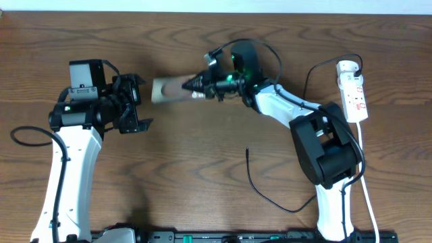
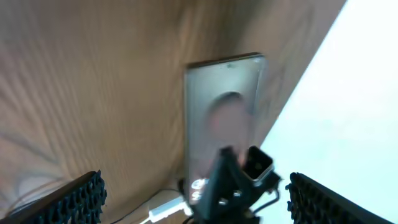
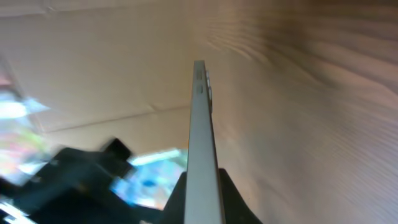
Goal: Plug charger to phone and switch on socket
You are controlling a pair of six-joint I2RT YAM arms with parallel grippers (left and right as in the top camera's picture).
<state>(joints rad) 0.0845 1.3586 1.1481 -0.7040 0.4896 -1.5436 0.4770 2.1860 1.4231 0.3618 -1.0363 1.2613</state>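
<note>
You have a brown, wood-grained desk (image 1: 196, 189) under both arms. The phone (image 1: 167, 90) is a flat, thin slab with rounded corners. It looks tan from overhead, and the left wrist view shows a dull sheen and a large oval mark on its face. Seen edge-on from the right wrist, it is a slim pale strip with small side buttons. Your right jaws are closed down on the phone's right end, one finger on each flat face, and the rest of the slab sticks out to the left of them. It is held up clear of the wood. It is left of centre over the desk and well in from the far edge. Your left jaws stand wide apart and hold nothing. Their black ribbed pads (image 2: 81, 196) frame the phone in the wrist view, with a strip of bare wood between them and the phone's left end. The charger (image 1: 260, 191) is a thin black cable curling over the desk right of centre, and its slim tip (image 1: 248, 150) lies loose, well apart from the phone. The socket (image 1: 353, 91) is a narrow white plastic strip with red markings and a rounded end. It lies by the far-right corner, with its white cord (image 1: 368, 189) running along the right edge. Bare wood spreads from the centre toward the near edge.
</note>
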